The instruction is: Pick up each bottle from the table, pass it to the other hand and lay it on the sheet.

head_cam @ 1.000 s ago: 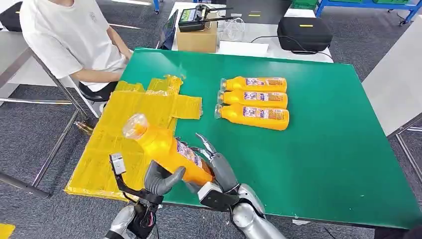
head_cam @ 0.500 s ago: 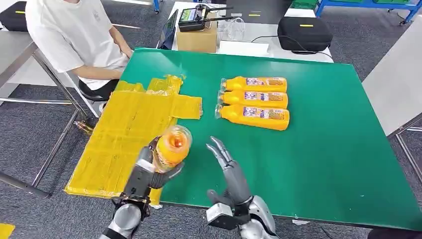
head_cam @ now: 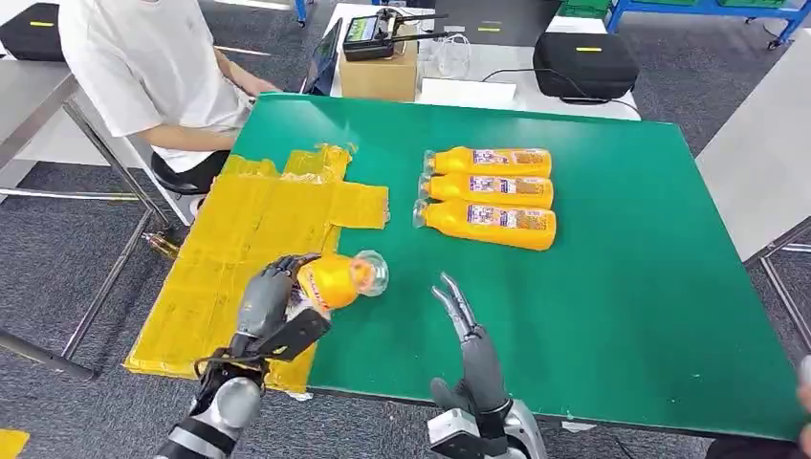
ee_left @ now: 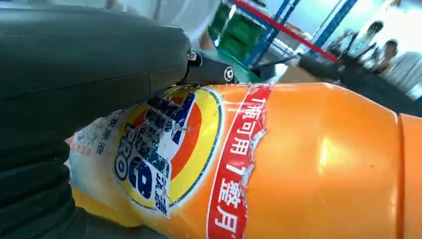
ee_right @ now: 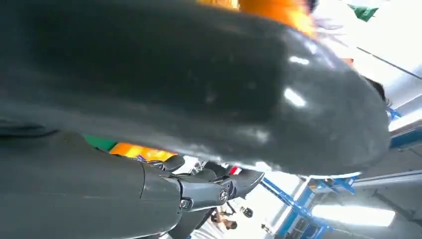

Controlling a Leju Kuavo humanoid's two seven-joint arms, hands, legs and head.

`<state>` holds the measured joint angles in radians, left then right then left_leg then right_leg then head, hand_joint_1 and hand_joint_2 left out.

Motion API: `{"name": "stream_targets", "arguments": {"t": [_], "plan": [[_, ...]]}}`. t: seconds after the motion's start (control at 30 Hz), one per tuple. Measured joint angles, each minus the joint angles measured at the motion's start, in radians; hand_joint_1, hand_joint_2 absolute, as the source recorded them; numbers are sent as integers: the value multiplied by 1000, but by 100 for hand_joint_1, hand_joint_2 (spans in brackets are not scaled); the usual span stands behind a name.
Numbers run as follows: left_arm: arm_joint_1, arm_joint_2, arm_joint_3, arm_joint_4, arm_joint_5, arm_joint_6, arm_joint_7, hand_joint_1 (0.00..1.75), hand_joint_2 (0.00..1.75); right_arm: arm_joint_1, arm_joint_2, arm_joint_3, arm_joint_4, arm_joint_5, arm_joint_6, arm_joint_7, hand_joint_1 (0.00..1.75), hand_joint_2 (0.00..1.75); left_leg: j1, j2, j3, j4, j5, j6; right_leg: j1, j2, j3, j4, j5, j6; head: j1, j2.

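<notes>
In the lower left of the frame the left hand (head_cam: 271, 304) is grasping an orange bottle (head_cam: 335, 280) over the yellow sheet (head_cam: 251, 229); the right hand (head_cam: 471, 339), lower centre, is staying released, fingers apart.

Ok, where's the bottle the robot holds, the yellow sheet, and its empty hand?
held bottle (head_cam: 332, 280), head view, orange body
yellow sheet (head_cam: 258, 215), head view, bare middle
right hand (head_cam: 471, 335), head view, palm

Bottle (ee_left: 278, 164) label — blue "PRO", and "可用1整月" on a red band.
</notes>
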<state>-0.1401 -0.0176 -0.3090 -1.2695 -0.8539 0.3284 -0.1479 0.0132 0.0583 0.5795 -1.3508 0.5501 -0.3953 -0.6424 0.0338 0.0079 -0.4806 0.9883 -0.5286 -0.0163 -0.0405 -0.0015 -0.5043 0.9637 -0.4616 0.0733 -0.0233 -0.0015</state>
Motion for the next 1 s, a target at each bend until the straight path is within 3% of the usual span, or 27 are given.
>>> {"name": "stream_targets", "arguments": {"t": [0.2, 0.37, 0.5, 0.53, 0.6, 0.63, 0.67, 0.7, 1.0], "plan": [[-142, 29, 2, 157, -71, -53, 49, 175, 175, -1, 14, -12, -1, -17, 22, -11, 0, 0, 0, 0, 0, 0, 1, -1, 0, 0, 1, 1, 0, 0, 0, 0], [-179, 35, 2, 213, -78, -52, 54, 175, 175, -1, 16, -18, -1, -17, 24, -11, 0, 0, 0, 0, 0, 0, 1, -1, 0, 0, 0, 0, 0, 0, 0, 0], [-248, 45, -1, 299, -184, -90, 147, 175, 175, -3, 18, -19, -1, -21, 28, -15, 0, 0, 0, 0, -1, 0, 1, -1, 0, 0, 0, 0, 0, 0, 0, 0], [-280, 49, -2, 347, -213, -90, 163, 155, 175, -5, 20, -19, -1, -26, 29, -19, 0, 0, 0, 0, 0, 0, 1, -1, 0, 0, 0, 0, 0, 0, 0, 0], [-340, 53, 2, 439, -222, -95, 161, 141, 175, -8, 25, -21, -1, -37, 28, -27, 0, 0, 0, 1, 0, 0, 1, -1, 0, 0, 0, 1, 0, 0, 0, 0], [-370, 56, 5, 482, -221, -104, 155, 61, 175, -8, 28, -23, -1, -42, 26, -30, 0, 0, 0, 0, 1, 0, 1, -1, 0, 0, 0, 1, 0, 0, 0, 0], [-393, 57, 8, 519, -218, -115, 150, 9, 175, -8, 30, -26, -1, -51, 25, -32, 0, 0, 0, 0, 1, 0, 2, -1, 0, 0, 0, 2, 0, 0, 0, 0], [-410, 58, 12, 549, -214, -124, 148, 0, 175, -8, 33, -28, 0, -57, 23, -35, 0, 0, 0, 0, 1, 0, 2, -1, 0, 0, 0, 3, 0, 0, 0, 0], [-486, 57, 32, 686, -141, -310, 73, 0, 175, -10, 40, -40, 29, -86, 5, -52, 0, 0, 0, 0, 0, 0, 2, -1, 0, 0, 0, 3, 0, 0, 0, 0]]}}
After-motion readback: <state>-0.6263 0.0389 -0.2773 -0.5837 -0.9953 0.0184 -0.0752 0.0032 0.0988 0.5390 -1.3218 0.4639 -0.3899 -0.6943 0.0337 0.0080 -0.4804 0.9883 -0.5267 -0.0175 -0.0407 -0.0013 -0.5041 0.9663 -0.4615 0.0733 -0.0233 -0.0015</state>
